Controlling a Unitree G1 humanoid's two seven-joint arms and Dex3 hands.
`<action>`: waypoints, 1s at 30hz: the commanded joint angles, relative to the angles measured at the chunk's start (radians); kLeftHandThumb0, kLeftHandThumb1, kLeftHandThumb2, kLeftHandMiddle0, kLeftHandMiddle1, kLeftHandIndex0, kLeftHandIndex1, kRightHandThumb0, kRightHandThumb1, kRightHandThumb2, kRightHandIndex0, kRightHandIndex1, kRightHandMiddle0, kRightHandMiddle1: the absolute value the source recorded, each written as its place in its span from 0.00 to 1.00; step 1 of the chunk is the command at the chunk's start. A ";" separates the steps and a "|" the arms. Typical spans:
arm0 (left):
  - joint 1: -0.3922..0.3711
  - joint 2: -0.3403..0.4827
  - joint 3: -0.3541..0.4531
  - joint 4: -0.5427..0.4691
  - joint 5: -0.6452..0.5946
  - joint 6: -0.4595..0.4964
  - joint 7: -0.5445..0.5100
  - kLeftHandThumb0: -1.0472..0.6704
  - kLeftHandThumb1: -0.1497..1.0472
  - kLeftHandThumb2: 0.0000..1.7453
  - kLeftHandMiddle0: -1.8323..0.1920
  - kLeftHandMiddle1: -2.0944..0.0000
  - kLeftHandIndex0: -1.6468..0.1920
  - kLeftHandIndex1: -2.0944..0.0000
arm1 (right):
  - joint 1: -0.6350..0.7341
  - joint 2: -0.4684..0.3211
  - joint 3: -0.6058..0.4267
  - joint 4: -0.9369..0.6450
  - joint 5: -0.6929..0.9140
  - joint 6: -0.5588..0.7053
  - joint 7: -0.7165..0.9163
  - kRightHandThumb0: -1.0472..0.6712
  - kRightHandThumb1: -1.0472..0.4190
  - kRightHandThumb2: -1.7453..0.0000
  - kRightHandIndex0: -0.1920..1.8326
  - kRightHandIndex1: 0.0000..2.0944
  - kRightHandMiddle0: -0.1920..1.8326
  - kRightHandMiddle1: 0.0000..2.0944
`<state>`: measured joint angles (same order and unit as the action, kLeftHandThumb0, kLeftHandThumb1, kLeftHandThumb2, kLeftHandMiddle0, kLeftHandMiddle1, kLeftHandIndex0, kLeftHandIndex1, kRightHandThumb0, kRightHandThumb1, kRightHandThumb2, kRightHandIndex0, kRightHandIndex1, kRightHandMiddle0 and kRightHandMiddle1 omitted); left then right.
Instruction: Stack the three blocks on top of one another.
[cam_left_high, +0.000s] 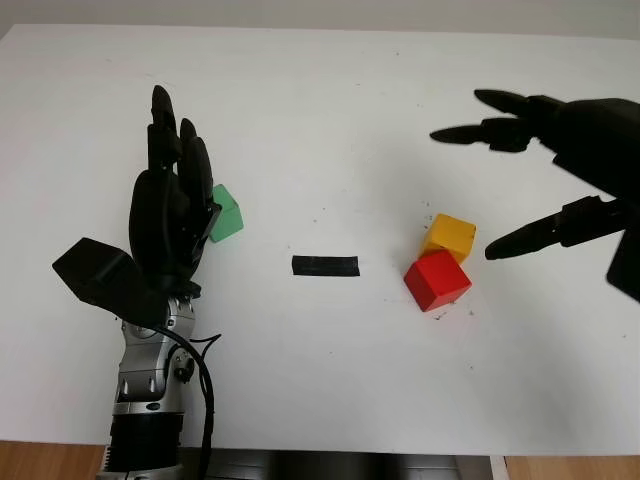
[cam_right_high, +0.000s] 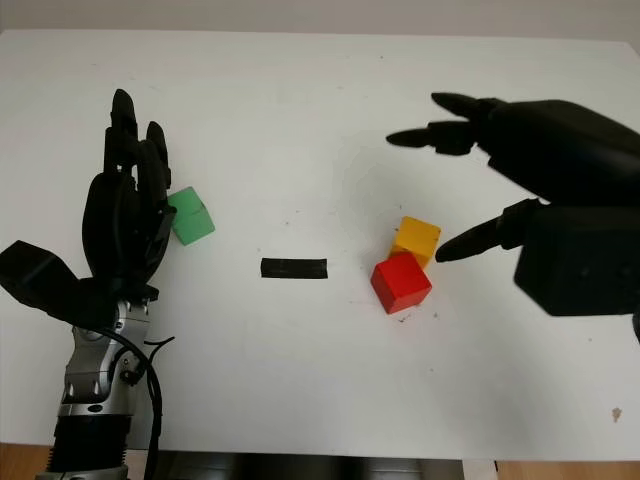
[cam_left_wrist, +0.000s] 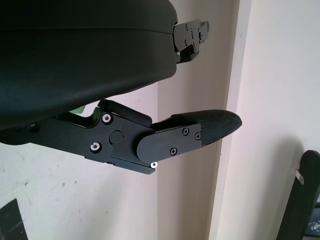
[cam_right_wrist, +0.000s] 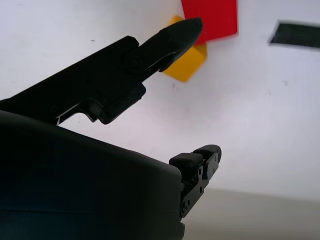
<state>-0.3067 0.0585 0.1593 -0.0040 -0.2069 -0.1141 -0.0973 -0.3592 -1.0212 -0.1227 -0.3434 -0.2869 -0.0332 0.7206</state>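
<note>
A green block (cam_left_high: 226, 212) sits on the left of the white table (cam_left_high: 340, 390), touching or just behind the fingers of my open left hand (cam_left_high: 180, 140), which stands upright beside it. On the right, a yellow block (cam_left_high: 449, 237) and a red block (cam_left_high: 437, 280) lie against each other, red nearer to me. My right hand (cam_left_high: 470, 190) hovers open just right of and above that pair, one fingertip (cam_left_high: 500, 247) close to the yellow block. In the right wrist view a finger (cam_right_wrist: 165, 42) points toward the yellow block (cam_right_wrist: 189, 60) and red block (cam_right_wrist: 212, 17).
A short black tape strip (cam_left_high: 325, 266) lies flat at mid-table between the green block and the red-yellow pair. The table's front edge (cam_left_high: 330, 447) runs near the bottom, with the left arm's cables (cam_left_high: 205, 390) hanging over it.
</note>
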 joint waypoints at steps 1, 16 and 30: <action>0.017 -0.001 -0.001 -0.035 -0.006 0.011 0.005 0.25 1.00 0.37 1.00 0.98 1.00 1.00 | 0.003 -0.032 0.019 -0.033 -0.019 -0.027 0.022 0.23 0.19 0.96 0.11 0.02 0.30 0.04; 0.024 -0.002 -0.007 -0.056 -0.003 0.028 0.014 0.25 1.00 0.38 1.00 0.98 1.00 1.00 | 0.139 0.050 0.077 -0.064 -0.152 -0.169 -0.060 0.23 0.23 0.97 0.12 0.03 0.36 0.04; 0.028 -0.003 -0.008 -0.054 0.000 0.029 0.018 0.25 1.00 0.37 1.00 0.98 1.00 1.00 | 0.224 0.114 0.102 0.007 -0.254 -0.280 -0.205 0.23 0.24 0.97 0.08 0.02 0.36 0.03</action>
<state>-0.2933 0.0544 0.1532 -0.0344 -0.2099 -0.0845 -0.0818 -0.1467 -0.9146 -0.0244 -0.3439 -0.5335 -0.3039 0.5266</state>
